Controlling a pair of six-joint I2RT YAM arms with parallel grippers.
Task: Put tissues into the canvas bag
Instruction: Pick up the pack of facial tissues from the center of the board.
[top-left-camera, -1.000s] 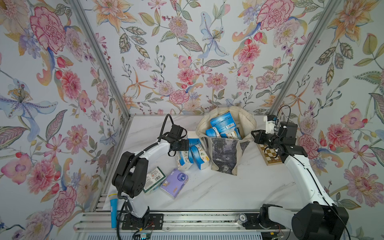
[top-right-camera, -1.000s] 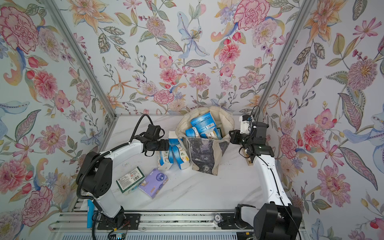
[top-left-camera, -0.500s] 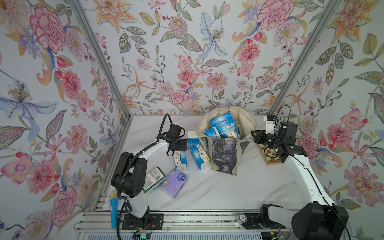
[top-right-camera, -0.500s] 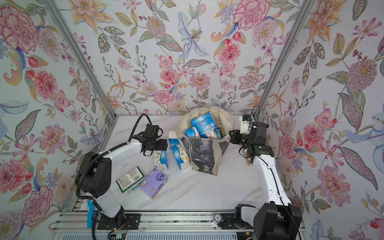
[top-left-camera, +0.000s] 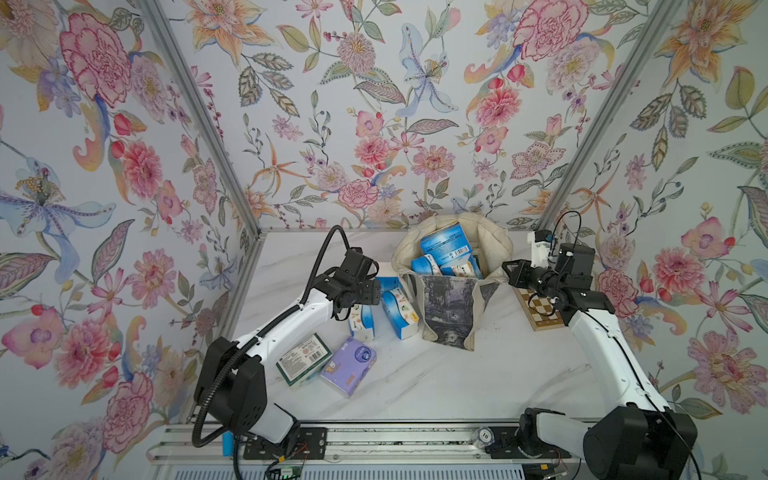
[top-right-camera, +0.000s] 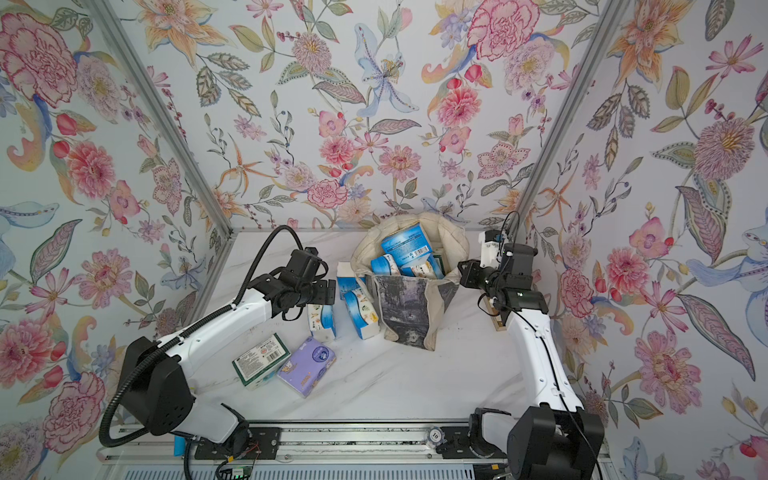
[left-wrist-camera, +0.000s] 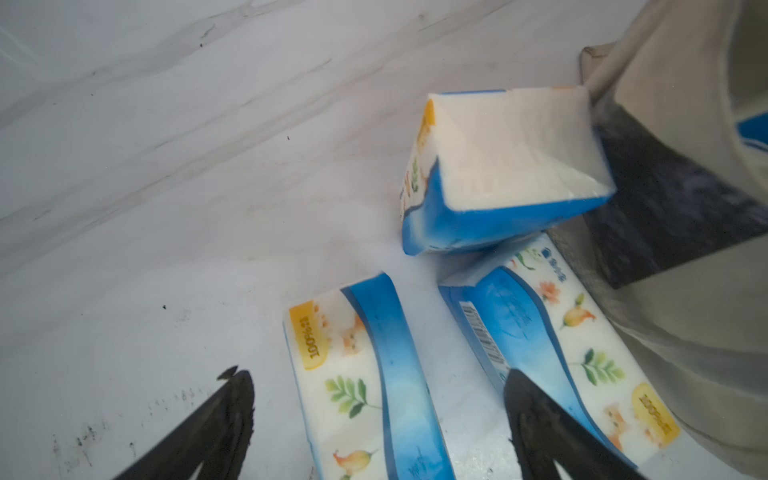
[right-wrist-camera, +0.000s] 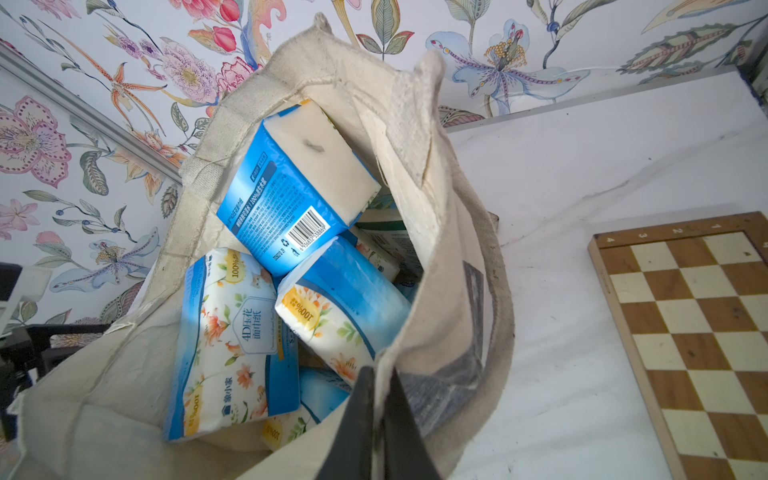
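The cream canvas bag (top-left-camera: 451, 309) (top-right-camera: 409, 311) stands at the back middle, its mouth held wide, with several blue-and-white tissues (top-left-camera: 444, 249) (right-wrist-camera: 291, 195) inside. My right gripper (top-left-camera: 509, 270) (right-wrist-camera: 380, 374) is shut on the bag's rim. Three blue-and-white packs (top-left-camera: 399, 309) (left-wrist-camera: 498, 174) sit on the table just left of the bag. My left gripper (top-left-camera: 372, 291) (left-wrist-camera: 376, 374) hovers open over one of them (left-wrist-camera: 365, 374), its fingers (left-wrist-camera: 237, 399) clear of both sides. A green-white pack (top-left-camera: 304, 361) and a lilac pack (top-left-camera: 348, 365) lie nearer the front.
A wooden chessboard (top-left-camera: 540, 311) (right-wrist-camera: 685, 332) lies right of the bag, partly under my right arm. Floral walls close in the table on three sides. The arms' rail (top-left-camera: 374, 436) runs along the front, with a blue object (top-left-camera: 226, 442) at its left end.
The left gripper has drawn back slightly and its jaws stand a little wider. The pack under it has shifted to the left, away from its neighbours. The right arm has not moved.
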